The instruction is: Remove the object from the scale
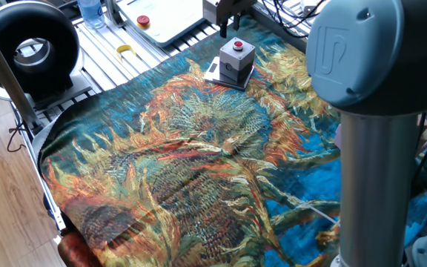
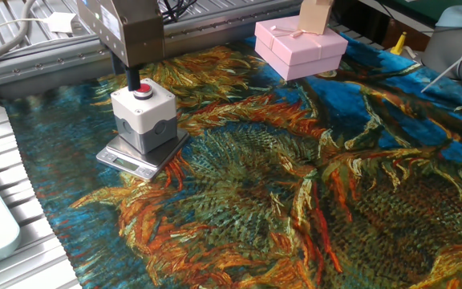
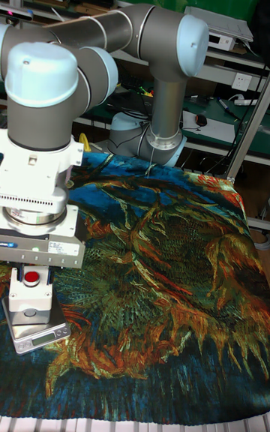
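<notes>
Tall fixed view: pincer (image 3: 31,273) hangs above grey box (image 3: 30,297) on scale (image 3: 39,332).

Bright, even light; soft focus

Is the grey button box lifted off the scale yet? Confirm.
No; the grey button box sits flat on the scale, with the gripper just above it.

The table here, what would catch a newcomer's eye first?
The sunflower-print cloth covering the table. Then the grey button box on the small scale near the cloth's edge, with the end effector right above it. A pink gift box sits at the far edge.
</notes>
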Action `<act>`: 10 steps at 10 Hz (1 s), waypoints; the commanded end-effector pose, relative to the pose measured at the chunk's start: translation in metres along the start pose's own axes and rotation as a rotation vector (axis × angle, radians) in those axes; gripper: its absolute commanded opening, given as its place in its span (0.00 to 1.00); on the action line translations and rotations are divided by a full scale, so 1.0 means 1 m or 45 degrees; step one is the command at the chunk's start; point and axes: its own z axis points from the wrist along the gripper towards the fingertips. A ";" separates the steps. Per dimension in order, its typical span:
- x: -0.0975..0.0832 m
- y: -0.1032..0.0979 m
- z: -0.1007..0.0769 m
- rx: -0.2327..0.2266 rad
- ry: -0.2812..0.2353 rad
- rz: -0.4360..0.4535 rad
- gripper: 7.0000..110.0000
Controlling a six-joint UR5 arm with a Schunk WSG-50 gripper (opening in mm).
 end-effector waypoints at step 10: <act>0.000 0.012 0.009 -0.097 -0.062 -0.304 0.79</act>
